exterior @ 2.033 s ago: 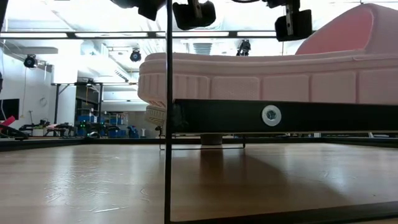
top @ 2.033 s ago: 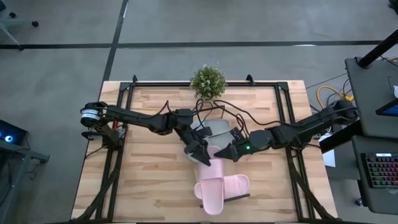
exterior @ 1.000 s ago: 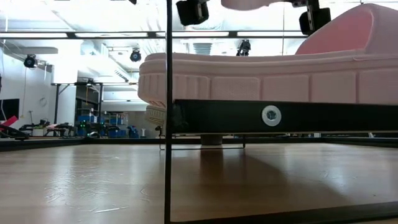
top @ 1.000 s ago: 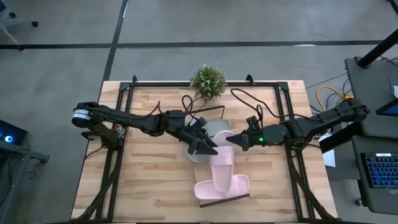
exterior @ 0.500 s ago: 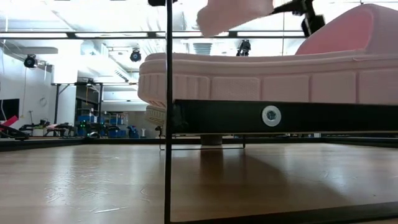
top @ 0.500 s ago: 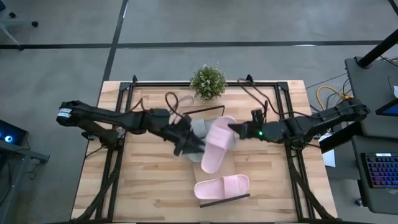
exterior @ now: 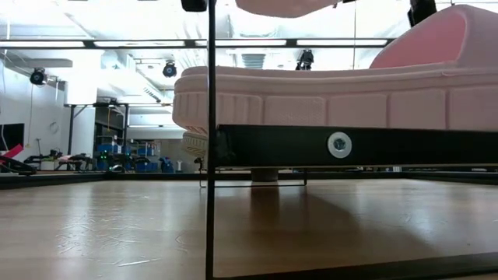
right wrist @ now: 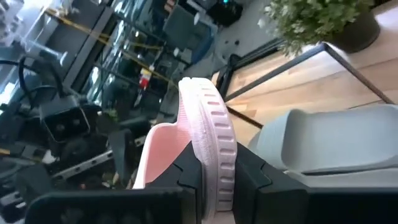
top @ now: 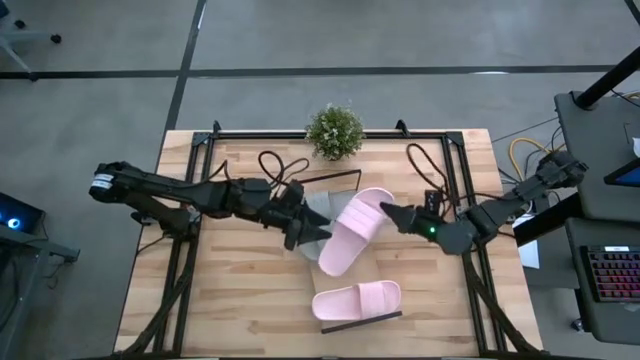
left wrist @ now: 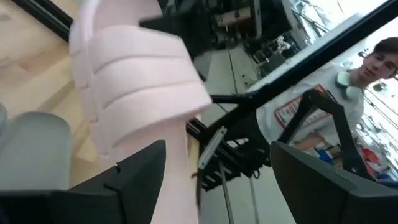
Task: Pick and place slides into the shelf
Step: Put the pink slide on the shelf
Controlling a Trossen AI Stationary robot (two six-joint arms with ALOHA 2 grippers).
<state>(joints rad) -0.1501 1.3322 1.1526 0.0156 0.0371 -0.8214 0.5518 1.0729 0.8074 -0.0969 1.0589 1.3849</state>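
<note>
pink slide (top: 357, 299) on shelf (top: 365, 319)

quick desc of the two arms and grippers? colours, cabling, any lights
Both arms are dark, slim and jointed. Left arm: pale ringed joint at its base, loose black cables looping near the wrist. Right arm: a green light near the wrist, a black cable loop above it. Left gripper and right gripper have dark, pointed fingers.

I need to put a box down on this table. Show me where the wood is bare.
Bare tabletop lies along the near-left, between the left frame rail and the pink slide lying near the front edge. More lies at the back-left, left of the plant. The middle is crowded: both tools, the lifted pink slide and a grey slide.
</note>
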